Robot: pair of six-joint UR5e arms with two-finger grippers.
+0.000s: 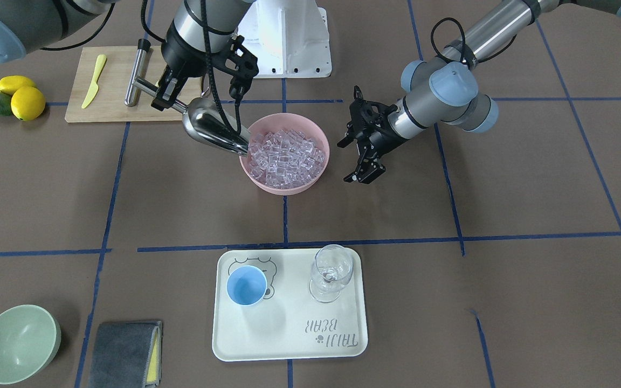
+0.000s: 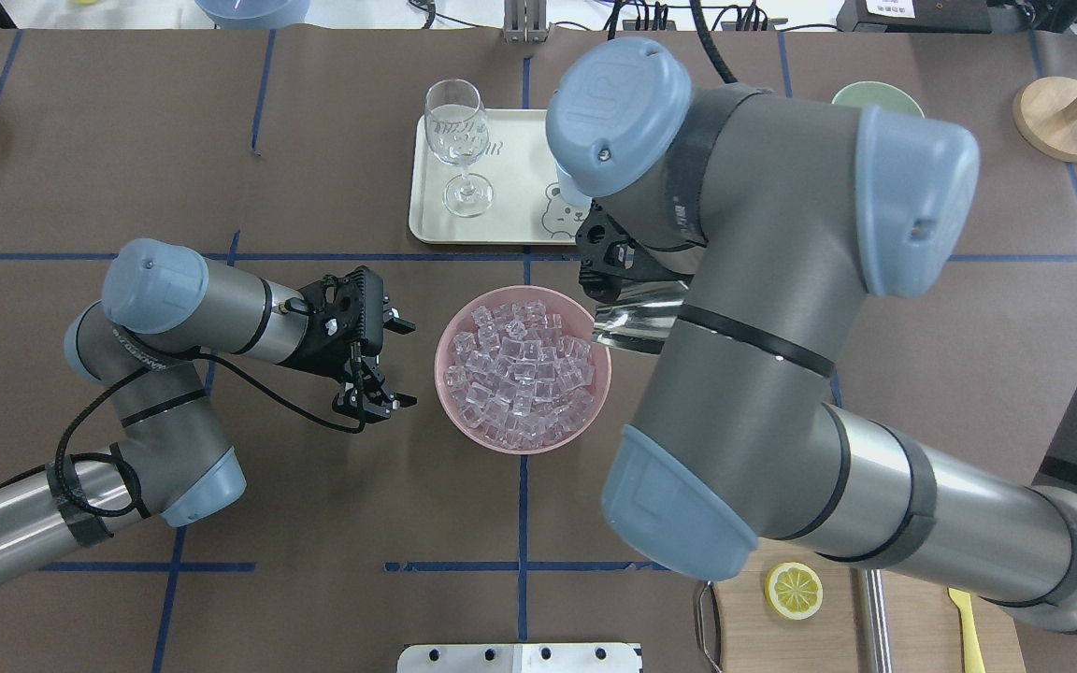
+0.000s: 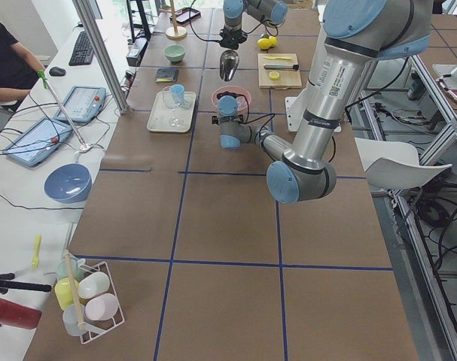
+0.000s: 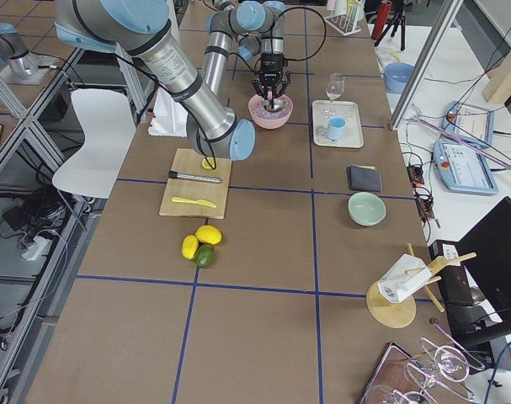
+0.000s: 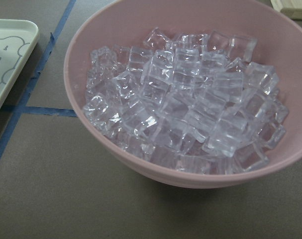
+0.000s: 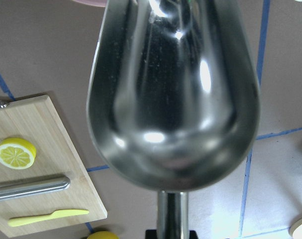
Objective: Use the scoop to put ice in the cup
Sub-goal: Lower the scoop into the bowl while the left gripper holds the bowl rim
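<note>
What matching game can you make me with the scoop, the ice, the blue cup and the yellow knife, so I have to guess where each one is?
Things:
1. scoop
2. ice
3. cup
4. yellow knife

Places:
A. standing on the tray
B. held by the right gripper
C. lying on the wooden board
D. piled in the pink bowl

Right pairs: 1-B, 2-D, 3-A, 4-C.
</note>
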